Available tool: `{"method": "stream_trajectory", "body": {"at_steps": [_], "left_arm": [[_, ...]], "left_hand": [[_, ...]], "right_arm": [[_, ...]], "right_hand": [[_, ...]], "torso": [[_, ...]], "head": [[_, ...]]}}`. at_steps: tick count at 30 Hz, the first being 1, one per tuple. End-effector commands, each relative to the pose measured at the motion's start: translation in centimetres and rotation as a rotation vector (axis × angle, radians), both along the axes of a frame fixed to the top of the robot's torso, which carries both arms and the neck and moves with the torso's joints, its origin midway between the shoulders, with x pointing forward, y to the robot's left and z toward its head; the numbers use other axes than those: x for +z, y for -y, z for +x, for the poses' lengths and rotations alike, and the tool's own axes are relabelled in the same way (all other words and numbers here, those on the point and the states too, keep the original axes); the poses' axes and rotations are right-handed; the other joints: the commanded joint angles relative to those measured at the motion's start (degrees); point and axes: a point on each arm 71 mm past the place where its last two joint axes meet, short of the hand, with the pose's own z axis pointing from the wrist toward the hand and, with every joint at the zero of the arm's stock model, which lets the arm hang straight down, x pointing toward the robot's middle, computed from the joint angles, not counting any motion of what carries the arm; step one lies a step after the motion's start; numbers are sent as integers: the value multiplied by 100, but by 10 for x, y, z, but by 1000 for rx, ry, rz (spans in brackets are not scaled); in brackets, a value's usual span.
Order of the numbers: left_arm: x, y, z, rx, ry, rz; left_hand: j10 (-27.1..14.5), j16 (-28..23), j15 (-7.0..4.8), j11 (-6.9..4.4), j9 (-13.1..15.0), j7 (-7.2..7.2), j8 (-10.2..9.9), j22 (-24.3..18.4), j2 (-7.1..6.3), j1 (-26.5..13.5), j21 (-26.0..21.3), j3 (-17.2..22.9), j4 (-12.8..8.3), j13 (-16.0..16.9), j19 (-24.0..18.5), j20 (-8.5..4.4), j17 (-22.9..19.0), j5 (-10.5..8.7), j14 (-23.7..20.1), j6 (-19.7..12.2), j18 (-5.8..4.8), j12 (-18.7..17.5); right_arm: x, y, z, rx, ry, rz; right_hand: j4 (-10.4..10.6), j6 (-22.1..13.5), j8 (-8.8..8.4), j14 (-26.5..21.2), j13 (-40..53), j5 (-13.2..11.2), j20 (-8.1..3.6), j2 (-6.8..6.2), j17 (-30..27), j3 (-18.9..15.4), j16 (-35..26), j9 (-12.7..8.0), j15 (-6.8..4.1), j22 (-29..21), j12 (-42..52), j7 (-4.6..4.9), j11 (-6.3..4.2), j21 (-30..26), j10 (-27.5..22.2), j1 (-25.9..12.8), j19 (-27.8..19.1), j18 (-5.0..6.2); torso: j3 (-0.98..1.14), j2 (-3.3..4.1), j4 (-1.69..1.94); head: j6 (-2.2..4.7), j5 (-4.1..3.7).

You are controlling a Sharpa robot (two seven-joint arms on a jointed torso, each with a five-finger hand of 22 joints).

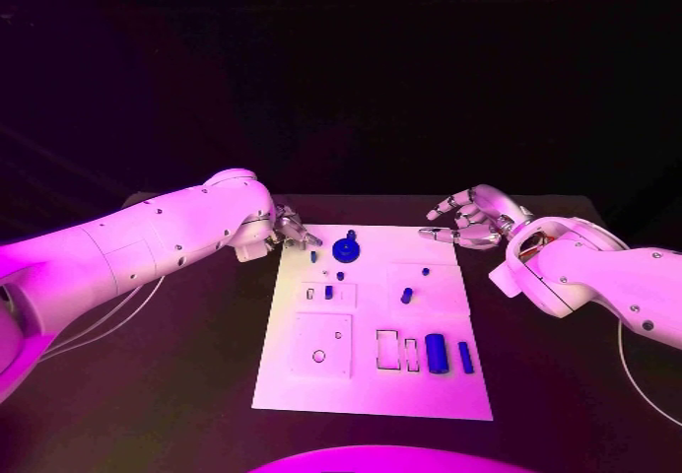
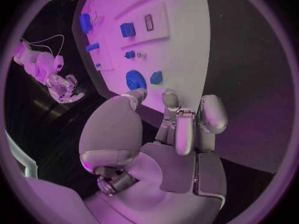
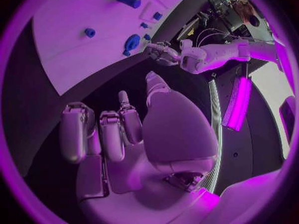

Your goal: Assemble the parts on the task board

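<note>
Black table [image 1: 170,394] under white flat task board [image 1: 373,394] | small blue round plastic part [image 1: 346,248]: light, stiff, slick, best pinched at rim | left hand [image 1: 295,230] nearby, empty, fingers apart | right hand [image 1: 469,221] released, off-board

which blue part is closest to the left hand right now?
The small blue peg near the task board's far edge, just under the left hand's fingertips; the round blue disc lies a little farther right.

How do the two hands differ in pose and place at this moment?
The left hand sits at the task board's far left corner, its fingers pointing down beside the round blue part. The right hand hangs off the board past its far right corner, fingers spread, with no part near it. Both hold nothing.
</note>
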Motion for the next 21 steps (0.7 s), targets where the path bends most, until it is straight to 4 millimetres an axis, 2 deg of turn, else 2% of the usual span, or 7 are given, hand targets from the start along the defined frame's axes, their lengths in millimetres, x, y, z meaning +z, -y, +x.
{"method": "stream_trajectory", "body": {"at_steps": [1, 13, 21], "left_arm": [[-1, 3, -1, -32, -32, 1], [-4, 8, -3, -47, -59, -4], [-5, 10, -4, -48, -64, -13]], "left_hand": [[-20, -12, 30, -2, -10, -3, 0, 2, 61, 28, 7, -45, 2, -7, 8, 40, 950, 20, 426, 80, -13, -6], [25, 10, 4, -35, -24, -41, 37, 38, 118, 161, 25, -63, -2, 49, 26, 30, 991, 25, 441, 210, -18, 47], [69, 20, -25, -69, -33, -77, 52, 67, 221, 331, 41, -34, -13, 81, 42, 12, 1006, 28, 448, 277, -23, 81]], "right_arm": [[0, -2, 0, 15, 7, -2], [0, -3, 0, 17, 6, -2], [0, -3, 0, 17, 4, -2]], "right_hand": [[-3, -35, 28, 482, 420, -16, -35, 16, 1021, -21, -10, -6, -49, 854, -20, 9, -5, -29, -19, -58, 139, -31], [-6, -36, 35, 483, 419, -2, -35, 27, 1025, -19, -9, -6, -50, 857, -20, 8, -5, -25, -18, -56, 141, -32], [-7, -35, 39, 483, 420, 5, -36, 34, 1022, -16, -11, -6, -50, 857, -18, 7, -6, -24, -16, -54, 142, -32]], "torso": [[1, -3, 4], [2, -2, 0], [5, -1, -2]], "head": [[-7, 11], [-18, 21], [-22, 16]]}}
